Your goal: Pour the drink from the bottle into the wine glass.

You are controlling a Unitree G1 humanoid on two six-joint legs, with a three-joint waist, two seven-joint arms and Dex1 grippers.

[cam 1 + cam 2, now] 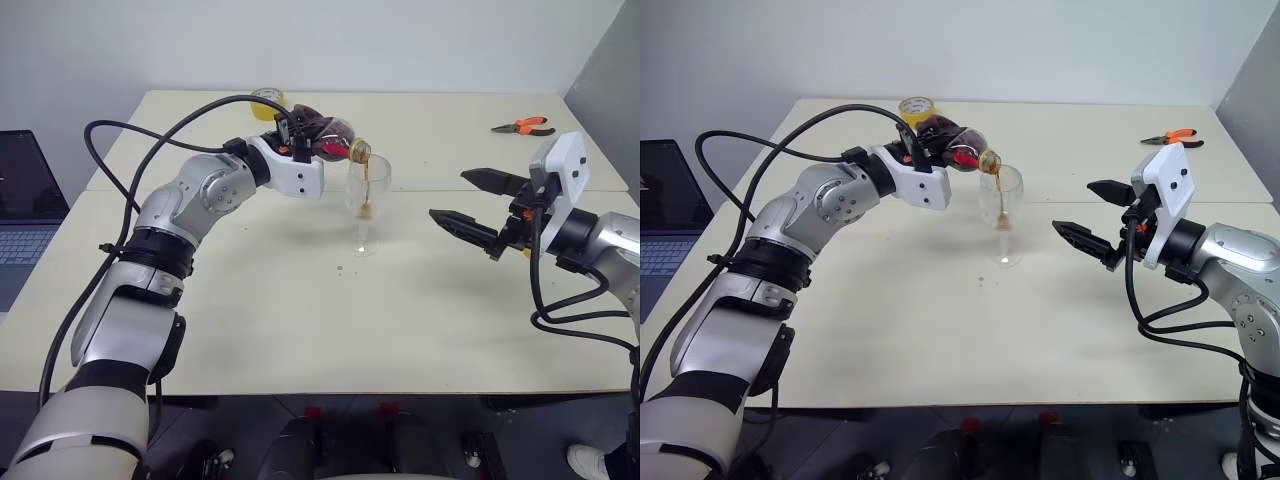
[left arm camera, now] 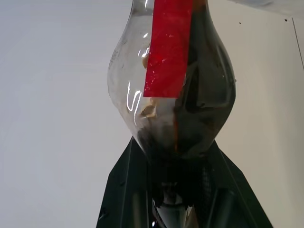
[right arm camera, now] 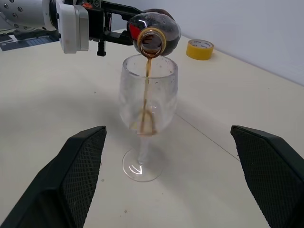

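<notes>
Nearest, the right gripper (image 1: 462,203) hangs to the right of the wine glass (image 3: 146,114), well apart from it, its fingers spread wide and grasping nothing. The glass stands upright on the bench (image 1: 300,320), a few dark drops on the surface just in front of its foot. Above and to the left of its rim the left gripper (image 1: 923,142) has its fingers clenched on the bottle (image 3: 154,29), tipped about level with the uncapped mouth over the bowl. A thin stream of the drink (image 3: 145,97) falls inside; only a little has pooled at the bottom. To pour well, I would hold the mouth centred over the rim and raise the tilt slowly. Beyond the glass lies a yellow tape roll (image 3: 199,49).
</notes>
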